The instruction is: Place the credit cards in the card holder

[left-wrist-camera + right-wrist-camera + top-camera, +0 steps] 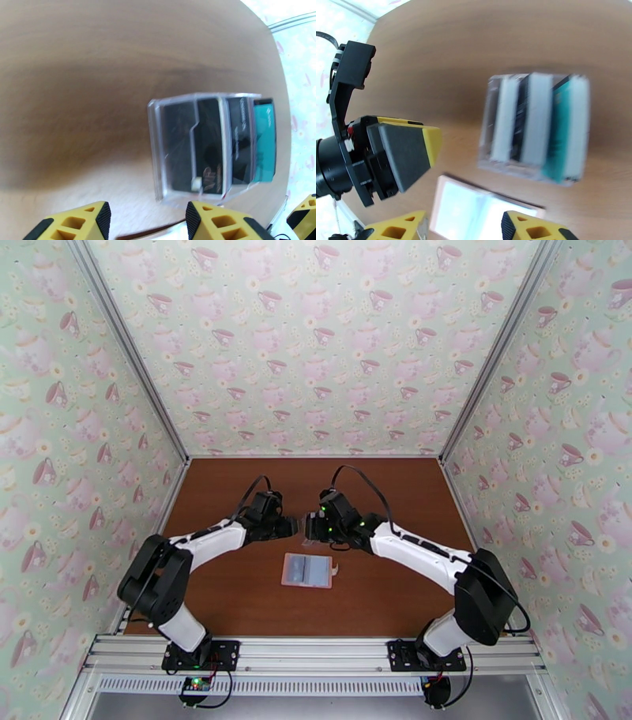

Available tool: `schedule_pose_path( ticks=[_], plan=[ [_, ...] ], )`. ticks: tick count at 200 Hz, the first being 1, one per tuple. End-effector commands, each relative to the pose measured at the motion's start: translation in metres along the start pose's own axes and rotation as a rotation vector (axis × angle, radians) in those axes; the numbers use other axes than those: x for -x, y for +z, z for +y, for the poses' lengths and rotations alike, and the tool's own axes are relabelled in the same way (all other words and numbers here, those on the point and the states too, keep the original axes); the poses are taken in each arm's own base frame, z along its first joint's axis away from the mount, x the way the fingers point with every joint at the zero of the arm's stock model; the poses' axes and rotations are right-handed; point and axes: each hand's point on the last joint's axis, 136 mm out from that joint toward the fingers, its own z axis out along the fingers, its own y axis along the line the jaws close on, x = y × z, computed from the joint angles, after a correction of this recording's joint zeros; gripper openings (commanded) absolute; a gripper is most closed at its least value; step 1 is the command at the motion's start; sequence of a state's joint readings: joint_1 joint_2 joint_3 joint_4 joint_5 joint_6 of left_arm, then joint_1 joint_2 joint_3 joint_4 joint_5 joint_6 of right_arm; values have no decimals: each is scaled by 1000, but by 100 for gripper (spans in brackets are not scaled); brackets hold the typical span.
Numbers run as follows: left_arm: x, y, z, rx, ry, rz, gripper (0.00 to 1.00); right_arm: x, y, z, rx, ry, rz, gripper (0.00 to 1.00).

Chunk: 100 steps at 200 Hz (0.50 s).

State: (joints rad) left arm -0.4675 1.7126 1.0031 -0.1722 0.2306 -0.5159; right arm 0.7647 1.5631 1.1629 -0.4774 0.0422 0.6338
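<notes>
Jaws of the left gripper (146, 223) are held apart at a middling width, and nothing is gripped between its yellow fingers (77, 222). The bare brown wooden table (79, 98) and an edge of the card holder are seen in the gap. Just ahead of this gripper, off toward the finger on the right of its wrist view, a clear plastic slotted rack (155, 150) is stood on the table and is not touched by the fingers. Thin rectangular plastic credit cards (207, 146) are stood on edge in the rack's slots. The black ones are set nearer the gripper's midline, and a teal card (264, 146) is set at the outer side.

The right gripper (464, 229) is likewise held with its jaws parted, and nothing is clasped in it. In its wrist view the rack is blurred, and is seen ahead and toward the right-side finger, with white, black and teal cards in it. Below the gap between its fingers, nearer than the rack, the small pink folding card holder (462, 209) is laid flat and unfolded, pale pockets upward. The left gripper's dark pad is seen off to the left side, apart from the right gripper.

From above, the two grippers are seen almost tip to tip over the rack. The card holder is laid just behind them, toward the arm bases.
</notes>
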Motion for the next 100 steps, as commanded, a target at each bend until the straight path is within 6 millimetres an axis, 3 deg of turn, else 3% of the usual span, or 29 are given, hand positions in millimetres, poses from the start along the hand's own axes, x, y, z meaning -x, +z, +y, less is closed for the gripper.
schedule_pose_path(
  ticks=[1, 45, 100],
  plan=[
    [16, 10, -21, -105, 7, -8, 57, 11, -9, -25, -118, -36, -20, 54],
    [14, 29, -19, -142, -11, 0, 57, 21, -11, -51, -195, -20, -32, 54],
    [5, 42, -15, -155, -27, 34, 57, 23, -3, -68, -245, -23, -7, 54]
  ],
)
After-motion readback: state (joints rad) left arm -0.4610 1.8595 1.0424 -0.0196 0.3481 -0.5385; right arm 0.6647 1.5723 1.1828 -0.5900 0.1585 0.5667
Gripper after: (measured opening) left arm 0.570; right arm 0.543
